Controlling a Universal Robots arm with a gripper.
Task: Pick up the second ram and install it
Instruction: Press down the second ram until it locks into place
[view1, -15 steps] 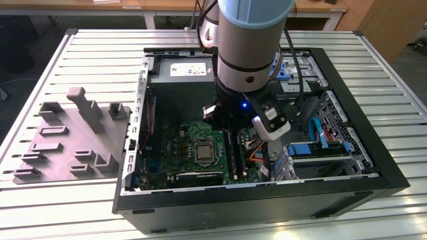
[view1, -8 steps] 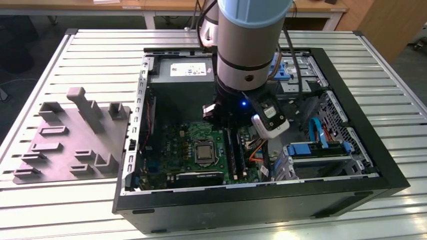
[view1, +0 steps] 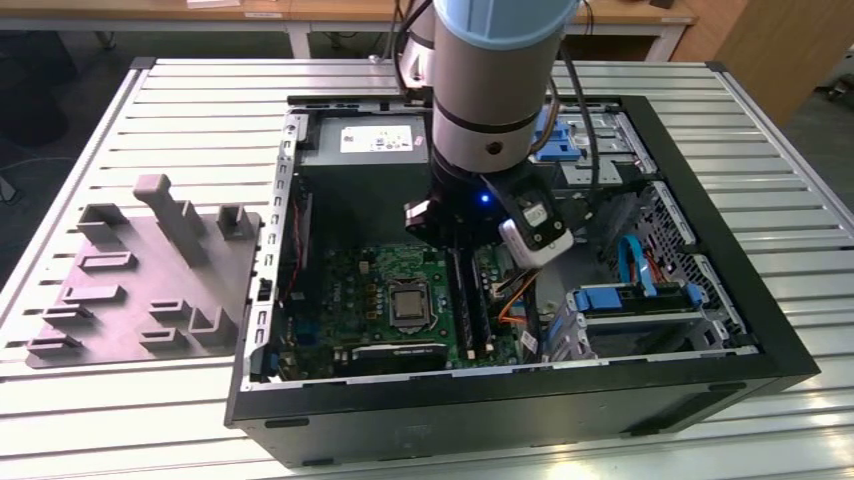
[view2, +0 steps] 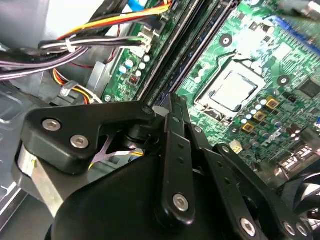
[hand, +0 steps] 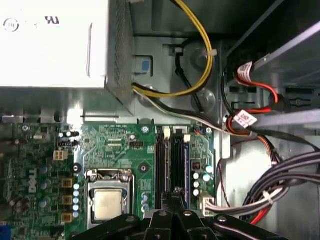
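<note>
The end effector (hand: 175, 192) is low inside the computer case (view1: 534, 410). Its two fingers are pressed close together, with no gap that I can see, and their tips are right over the black slot rails (hand: 162, 165) on the green board (hand: 120, 145). A thin blue strip stands along the rail nearest the board's edge, just beside the fingertips. I think this is the second ram (hand: 186, 165), but I cannot tell if the fingers touch it or if it is all the way in. If the stick is a bit crooked, a push could bend it or hurt the rail. If the push lands on one end, the other end may stay up. The yellow wires (hand: 200, 45) hang near the arm and could get caught. The case sits in the middle of the bench (view1: 200, 100), and a hard push could make it slide.
</note>
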